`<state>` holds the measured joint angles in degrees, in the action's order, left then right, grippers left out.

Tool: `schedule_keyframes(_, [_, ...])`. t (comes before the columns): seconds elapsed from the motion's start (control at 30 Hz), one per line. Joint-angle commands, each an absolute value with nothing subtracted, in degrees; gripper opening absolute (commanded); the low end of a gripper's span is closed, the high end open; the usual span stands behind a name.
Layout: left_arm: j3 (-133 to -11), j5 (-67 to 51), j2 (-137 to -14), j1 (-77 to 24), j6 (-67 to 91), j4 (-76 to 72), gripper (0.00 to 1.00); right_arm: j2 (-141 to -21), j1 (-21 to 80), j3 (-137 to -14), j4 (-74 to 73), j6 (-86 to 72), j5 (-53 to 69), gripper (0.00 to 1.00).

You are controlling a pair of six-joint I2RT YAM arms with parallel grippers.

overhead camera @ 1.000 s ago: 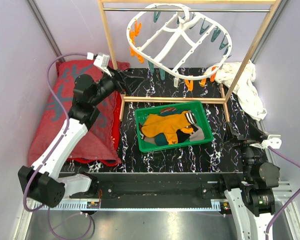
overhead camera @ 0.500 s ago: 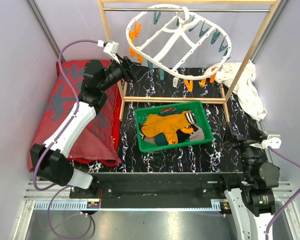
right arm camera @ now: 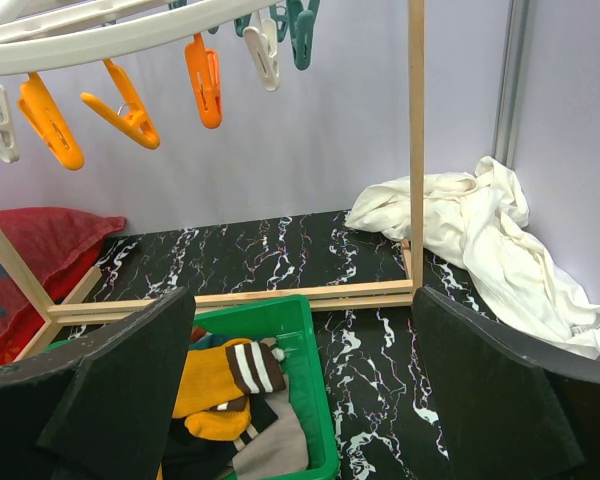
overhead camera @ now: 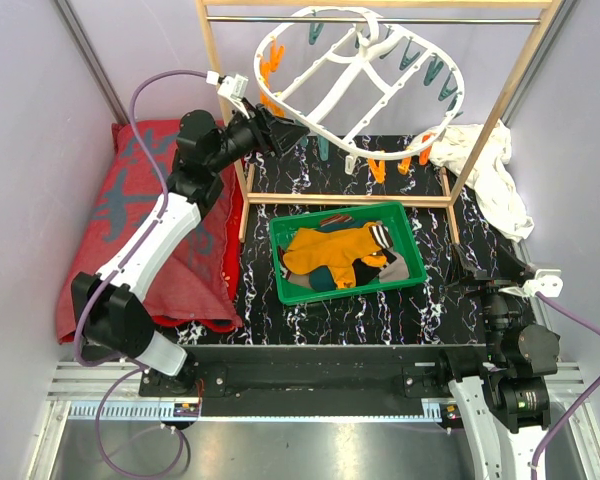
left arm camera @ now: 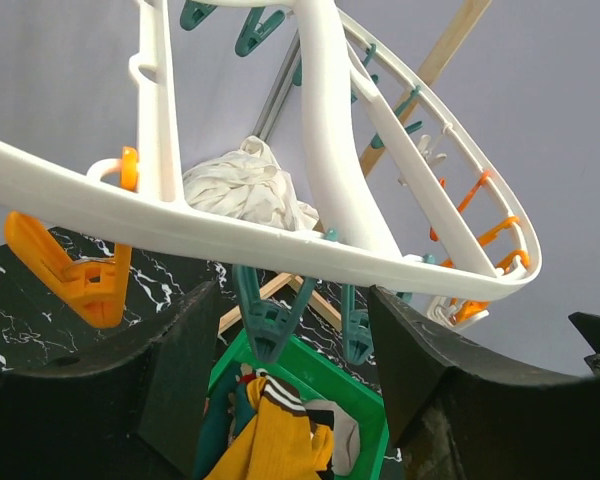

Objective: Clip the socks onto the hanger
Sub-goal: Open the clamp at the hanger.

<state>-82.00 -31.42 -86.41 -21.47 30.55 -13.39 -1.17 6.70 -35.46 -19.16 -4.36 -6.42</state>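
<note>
Socks [overhead camera: 335, 250] heaped in green tray [overhead camera: 277, 258], mustard one uppermost — well below hanger [left arm camera: 280, 245] hooked on wooden rack [right arm camera: 415, 150]. Left gripper [left arm camera: 290, 295] high, just under hanger's left rim, jaws parted, teal peg [left arm camera: 265, 315] hanging just ahead — nothing pinched. Right gripper [right arm camera: 300, 300] low near its own base, gaping wide, empty.

The mustard sock [overhead camera: 330, 250] is covering most of the darker socks [overhead camera: 322, 282] in the green tray [overhead camera: 290, 217]. The hanger [left arm camera: 280, 245] is running off the left wrist view's top edge.
</note>
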Motion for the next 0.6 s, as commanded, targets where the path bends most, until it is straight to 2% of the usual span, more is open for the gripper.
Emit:
schedule_keyframes(0.0, [-84.9,-31.7,-87.2,-21.6,31.4,-16.4,0.64,-0.7,6.5,-36.4,-17.3,-4.7,-6.3,1.00])
schedule_keyframes(0.57, [-82.1,-33.9,-88.8,-21.4,32.5,-22.1,0.68,-0.7,6.5,-36.5,-17.6,-4.7,-6.4,1.00])
